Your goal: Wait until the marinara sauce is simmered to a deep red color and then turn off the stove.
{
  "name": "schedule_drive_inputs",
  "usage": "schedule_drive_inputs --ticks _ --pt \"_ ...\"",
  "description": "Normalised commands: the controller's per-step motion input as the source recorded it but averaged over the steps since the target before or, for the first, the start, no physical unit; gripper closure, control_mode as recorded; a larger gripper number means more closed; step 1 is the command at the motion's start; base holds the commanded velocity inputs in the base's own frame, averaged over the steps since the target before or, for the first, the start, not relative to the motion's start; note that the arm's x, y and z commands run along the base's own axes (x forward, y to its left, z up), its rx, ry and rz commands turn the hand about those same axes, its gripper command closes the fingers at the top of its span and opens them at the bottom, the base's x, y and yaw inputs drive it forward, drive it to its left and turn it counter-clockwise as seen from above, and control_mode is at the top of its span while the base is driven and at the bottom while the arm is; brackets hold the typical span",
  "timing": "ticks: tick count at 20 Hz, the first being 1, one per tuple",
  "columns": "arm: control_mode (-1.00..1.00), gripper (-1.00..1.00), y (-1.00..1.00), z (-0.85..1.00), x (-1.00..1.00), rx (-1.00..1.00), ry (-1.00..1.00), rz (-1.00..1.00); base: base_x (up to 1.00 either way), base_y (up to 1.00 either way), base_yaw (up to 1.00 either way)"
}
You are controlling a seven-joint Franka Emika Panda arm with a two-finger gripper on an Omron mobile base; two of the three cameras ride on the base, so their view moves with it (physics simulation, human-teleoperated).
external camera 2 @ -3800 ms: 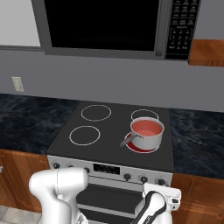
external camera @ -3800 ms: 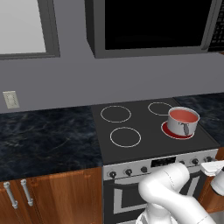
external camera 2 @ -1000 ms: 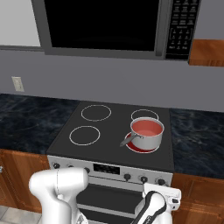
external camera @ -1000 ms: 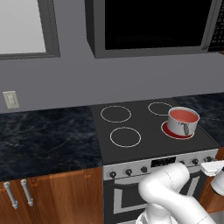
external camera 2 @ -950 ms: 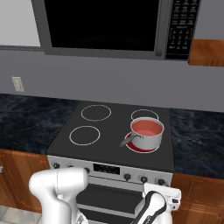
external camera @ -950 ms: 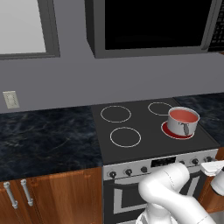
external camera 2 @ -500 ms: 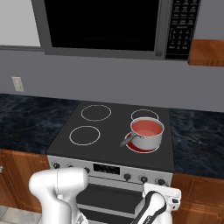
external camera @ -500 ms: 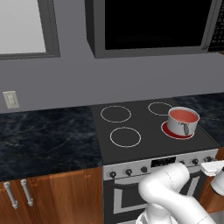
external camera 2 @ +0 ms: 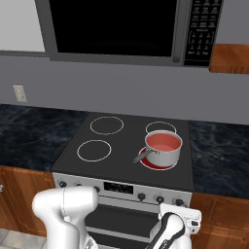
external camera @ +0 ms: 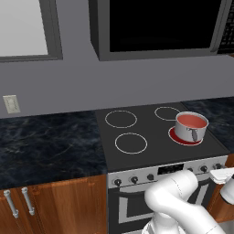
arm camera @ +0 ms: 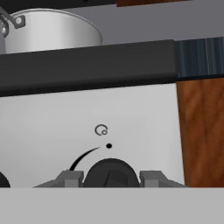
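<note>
**Even, flat light; sharp renders, one cramped close-up**

From my seat the two base views read bright and evenly lit, with no clear single source. Shadows are soft and faint: a slight one under the microwave (external camera 2: 114, 29) and little beneath the pot (external camera: 191, 127). The black stove (external camera 2: 121, 146) shows no glare, and its white rings stay crisp. I see no blur and no bending at the edges. In the hand view the silver panel (arm camera: 87, 131) looks washed pale, and the knob (arm camera: 109, 173) sits so close that its detail is, I think, lost in dark.
</note>
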Motion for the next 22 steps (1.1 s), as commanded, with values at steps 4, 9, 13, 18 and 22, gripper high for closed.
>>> schedule_drive_inputs --ticks 4,9,13,18,22 --pt "-1.00 1.00 0.00 0.00 0.00 0.00 0.00 0.00 0.00 0.00 0.00" --pt "-1.00 1.00 0.00 0.00 0.00 0.00 0.00 0.00 0.00 0.00 0.00" --pt "-1.00 1.00 0.00 0.00 0.00 0.00 0.00 0.00 0.00 0.00 0.00" --pt "-1.00 1.00 0.00 0.00 0.00 0.00 0.00 0.00 0.00 0.00 0.00" --pt "-1.00 1.00 0.00 0.00 0.00 0.00 0.00 0.00 0.00 0.00 0.00"
